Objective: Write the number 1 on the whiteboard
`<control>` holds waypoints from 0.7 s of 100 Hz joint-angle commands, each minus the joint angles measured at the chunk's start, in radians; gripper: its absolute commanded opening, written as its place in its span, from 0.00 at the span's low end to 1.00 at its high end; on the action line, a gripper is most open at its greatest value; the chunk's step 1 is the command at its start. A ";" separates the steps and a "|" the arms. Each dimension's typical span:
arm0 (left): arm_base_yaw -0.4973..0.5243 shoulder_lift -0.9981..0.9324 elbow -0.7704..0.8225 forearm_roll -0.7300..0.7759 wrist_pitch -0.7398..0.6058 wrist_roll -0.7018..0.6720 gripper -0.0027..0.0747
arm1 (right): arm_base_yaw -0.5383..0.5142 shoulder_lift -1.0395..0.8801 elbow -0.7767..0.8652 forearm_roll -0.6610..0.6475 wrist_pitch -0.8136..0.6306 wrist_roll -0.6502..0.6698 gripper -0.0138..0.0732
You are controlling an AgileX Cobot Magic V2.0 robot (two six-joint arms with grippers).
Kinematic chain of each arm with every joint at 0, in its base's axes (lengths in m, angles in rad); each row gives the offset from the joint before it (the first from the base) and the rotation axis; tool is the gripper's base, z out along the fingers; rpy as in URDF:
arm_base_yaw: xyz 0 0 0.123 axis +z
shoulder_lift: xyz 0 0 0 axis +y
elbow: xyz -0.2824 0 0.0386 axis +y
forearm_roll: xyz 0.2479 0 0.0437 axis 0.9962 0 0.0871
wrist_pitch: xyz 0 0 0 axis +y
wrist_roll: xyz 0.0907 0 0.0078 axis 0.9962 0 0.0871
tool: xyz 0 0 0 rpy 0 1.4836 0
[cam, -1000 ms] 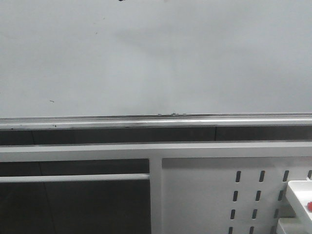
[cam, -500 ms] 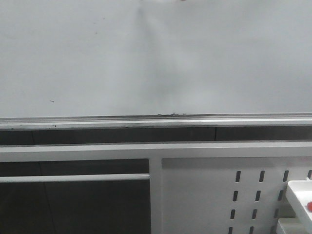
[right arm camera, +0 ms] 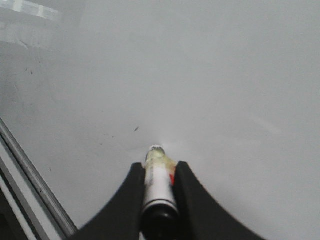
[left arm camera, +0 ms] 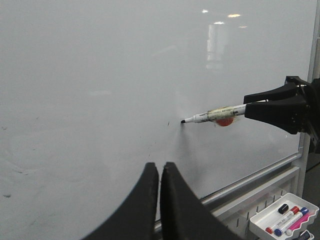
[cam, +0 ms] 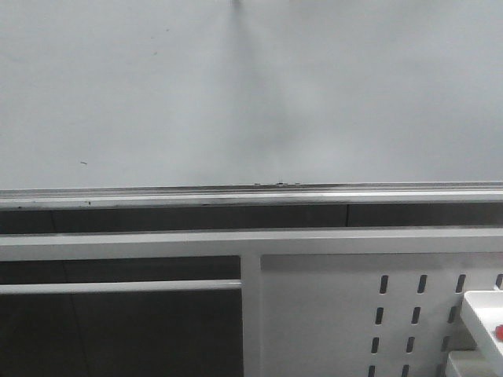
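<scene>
Left wrist view, entry one: we log one whiteboard [left arm camera: 90, 100], glossy and pale, with a silver edge rail [left arm camera: 260, 172] along its lower border. One black-tipped marker [left arm camera: 212, 115] is clamped in the right gripper [left arm camera: 247, 106]; its long axis points at the whiteboard, and the nib looks to be touching or just short of it, well above the rail. We find no finished number 1: only a tiny dark dash just beside the nib, so the stroke seems barely begun.

Key relation: the writing spot lies straight ahead of the right gripper along the marker's axis. We judge the stroke should run down the whiteboard toward the rail.

Left gripper [left arm camera: 160, 172]: one, fingers together, holding nothing, below the nib and apart from the whiteboard; the right arm is plainly the nearer.

Also counted: one white tray [left arm camera: 285, 220] below the rail, holding at least three spare markers [left arm camera: 286, 224].
</scene>
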 commanded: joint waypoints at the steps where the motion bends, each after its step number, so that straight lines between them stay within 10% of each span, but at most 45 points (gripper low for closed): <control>1: 0.001 0.012 -0.023 -0.013 -0.073 -0.012 0.01 | -0.010 -0.006 -0.030 0.054 -0.076 -0.044 0.08; 70: 0.001 0.012 -0.023 -0.084 -0.056 -0.012 0.01 | -0.006 0.170 -0.024 0.135 0.079 -0.085 0.08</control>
